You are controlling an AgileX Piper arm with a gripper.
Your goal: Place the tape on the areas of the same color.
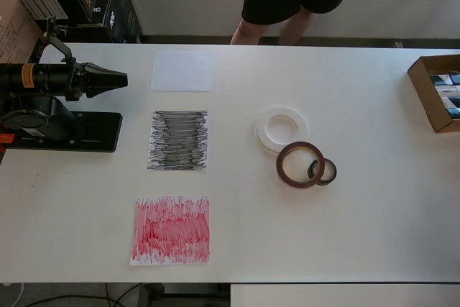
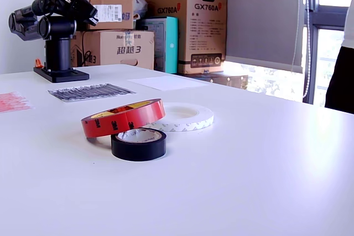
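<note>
Step one pending: end effector (image 1: pixel 118 79) closed, empty, parked beside white sheet (image 1: pixel 182 71); rolls clustered mid-surface (image 1: pixel 359 213), red roll (image 1: pixel 300 164) propped on black roll (image 1: pixel 323 171); open, reach for white roll (image 1: pixel 282 128).

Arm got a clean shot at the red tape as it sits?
Probably not clean: the red tape sits tilted, one edge propped on the black tape and touching the white tape. Nothing stands between it and the gripper.
</note>
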